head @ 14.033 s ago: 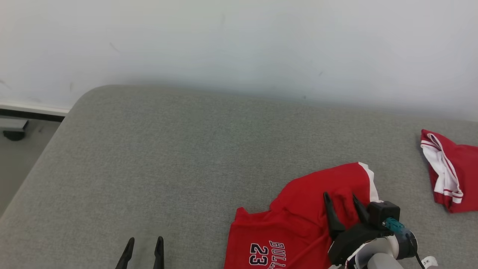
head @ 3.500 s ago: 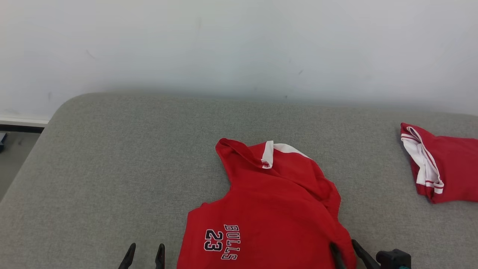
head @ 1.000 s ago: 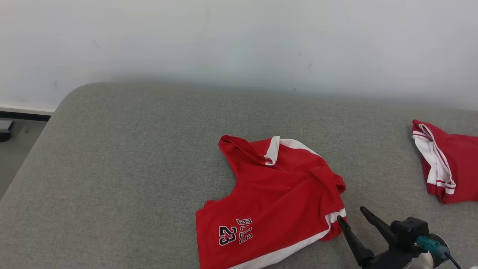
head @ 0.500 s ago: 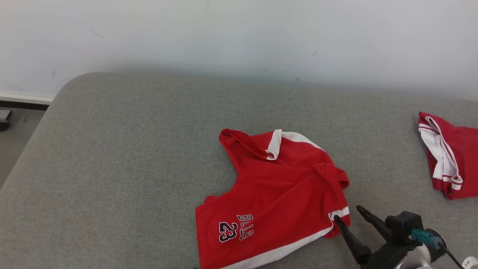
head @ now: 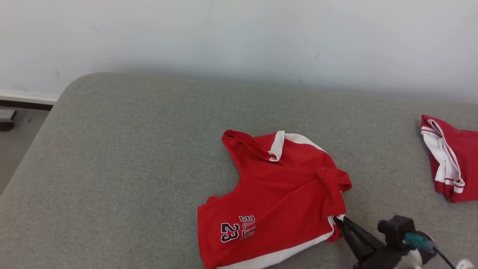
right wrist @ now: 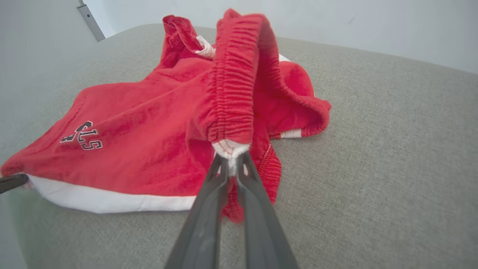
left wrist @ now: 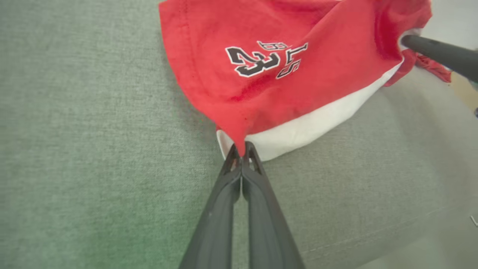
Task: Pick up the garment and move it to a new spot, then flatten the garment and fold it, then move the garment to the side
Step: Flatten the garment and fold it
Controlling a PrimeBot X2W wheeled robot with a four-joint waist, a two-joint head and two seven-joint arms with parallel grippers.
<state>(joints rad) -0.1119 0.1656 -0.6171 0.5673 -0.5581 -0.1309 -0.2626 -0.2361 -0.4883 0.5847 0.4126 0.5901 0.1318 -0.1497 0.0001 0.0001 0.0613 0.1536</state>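
left hand (left wrist: 242,152) closed, pinching the near corner of the garment (left wrist: 298,56) right where the red cloth meets the white band (left wrist: 310,127); the cloth draws to a peak at the tips
right hand (right wrist: 231,164) closed too, clamped on the white-edged end of the gathered waistband (right wrist: 233,82), which runs straight away from the tips in the right wrist view
head view: right hand (head: 338,221) sits low right, tips at the garment's (head: 283,198) right near edge
each wrist view catches the other hand on the opposite corner: right hand (left wrist: 410,42) at upper right, left hand (right wrist: 13,182) at the left edge
garment is red, dark "23" plus lettering on the front; it lies rumpled on the grey cushion (head: 130,168), about mid-width and towards the near side, white band along the near hem, a white patch at the far edge
second red-and-white piece (head: 452,160) lies on the cushion at far right, well apart
pale wall (head: 239,37) behind the cushion, a bit of floor (head: 15,149) at far left
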